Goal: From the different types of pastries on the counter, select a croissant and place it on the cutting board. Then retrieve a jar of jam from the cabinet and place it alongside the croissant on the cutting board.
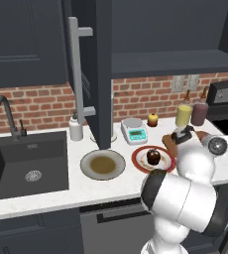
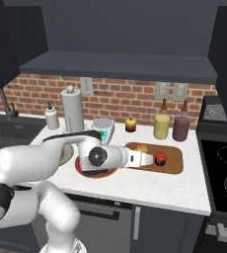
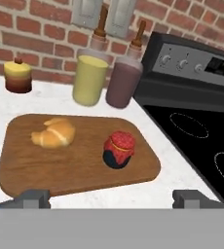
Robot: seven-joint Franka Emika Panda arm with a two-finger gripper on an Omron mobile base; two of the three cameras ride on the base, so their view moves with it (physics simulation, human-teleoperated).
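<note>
Hand view gives me the clearest read: the jam [image 3: 119, 149] sits upright on the board [image 3: 75, 165], red top showing, with the croissant [image 3: 54, 133] lying just beside it, close but not touching. Both are well inside the board's edge, so I judge the placing itself done and the step in hand a clean retreat. My gripper [image 3: 111, 198] has its jaws spread wide with nothing between them, fingertips [image 3: 33, 198] low at the near edge of the board, clear of the jar. From the right base view the gripper [image 2: 152, 159] hangs right next to the jam [image 2: 160, 158], so I want to lift straight up and back along the approach line, no sideways sweep, or a finger could clip the jar and tip it onto the croissant [image 2: 141, 147]. The jar looks small and top-heavy enough to topple from a light knock. Behind the board stand a yellow bottle [image 3: 90, 78], a dark red bottle [image 3: 123, 82] and a small yellow jar [image 3: 18, 75], all well apart from my path if I pull toward myself. The stove [image 3: 196, 107] lies off to one side. Left base view shows the muffin [image 1: 153, 157] on its plate [image 1: 141, 159], near my elbow, and the cabinet door [image 1: 103, 74] hanging open above the counter [image 1: 111, 186]; I'd keep the arm low enough to miss it.
</note>
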